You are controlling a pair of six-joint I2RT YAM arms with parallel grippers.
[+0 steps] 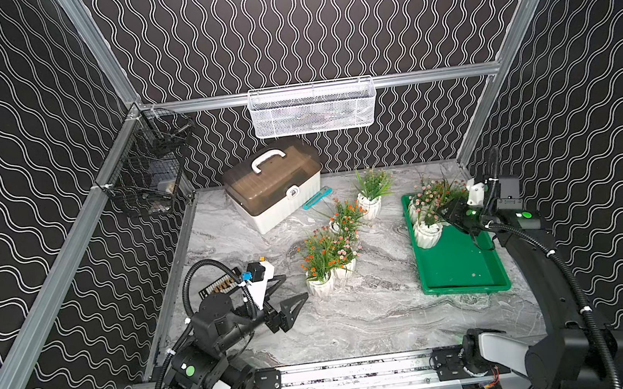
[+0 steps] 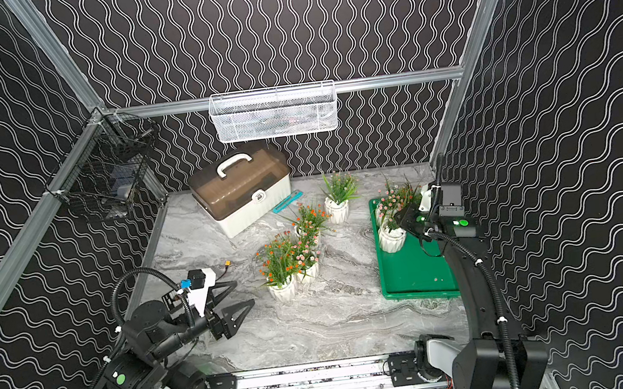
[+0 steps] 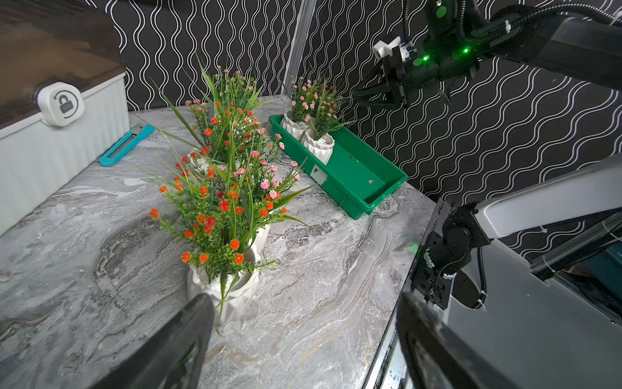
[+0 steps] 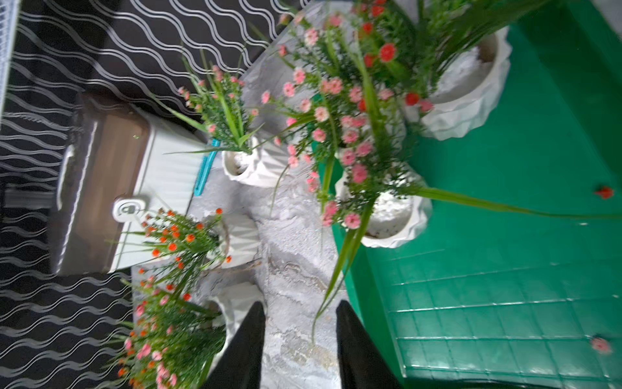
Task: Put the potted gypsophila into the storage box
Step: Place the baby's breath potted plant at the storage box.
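Observation:
The storage box [image 1: 459,262] is a shallow green tray at the table's right side. Three potted gypsophila stand at its far end, one nearer [image 1: 428,234] and two behind it [image 1: 415,211]. Several more white pots stand on the marble mid-table, the closest a pair [image 1: 320,285] with orange and pink flowers. My right gripper [image 1: 445,213] hovers over the tray beside the three pots. In the right wrist view it [image 4: 299,303] is open, with only a loose grass blade between its fingers. My left gripper [image 1: 293,286] stands wide open and empty just left of the near pair.
A white case with a brown lid [image 1: 277,191] sits at the back, a teal utility knife [image 1: 317,197] beside it. A white mesh basket [image 1: 311,108] hangs on the rear rail and a black wire basket [image 1: 146,175] on the left wall. A black parts tray [image 1: 224,285] lies under the left arm.

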